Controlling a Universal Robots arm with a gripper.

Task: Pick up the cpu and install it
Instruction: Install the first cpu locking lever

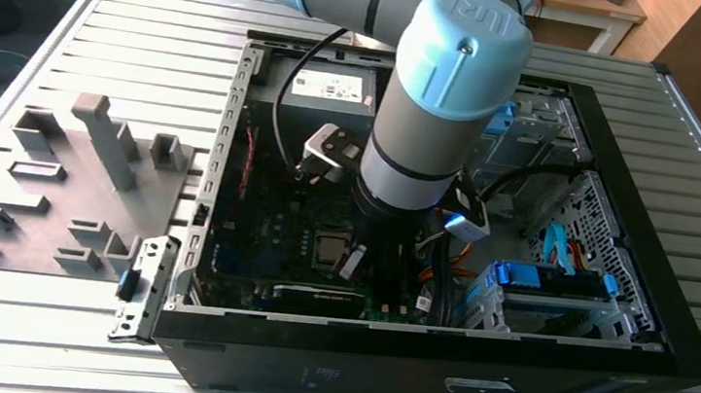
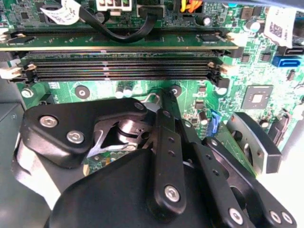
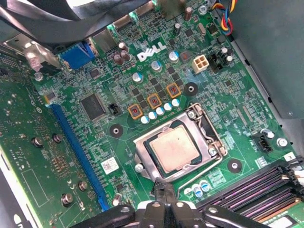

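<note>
The cpu [image 3: 175,149] is sitting seated in its socket [image 3: 142,166]; the end effector [image 3: 164,192], fingertips pinched together and empty, is being held just beside it.

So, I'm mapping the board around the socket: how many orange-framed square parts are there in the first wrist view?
3 orange-framed parts, in one slanted row beside the socket that holds the cpu: one end, middle, other end. More may be hidden elsewhere.

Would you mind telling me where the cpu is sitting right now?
In the first wrist view the cpu lies flat inside the silver-framed socket on the green motherboard, between the row of small capacitors and the memory slots.
</note>
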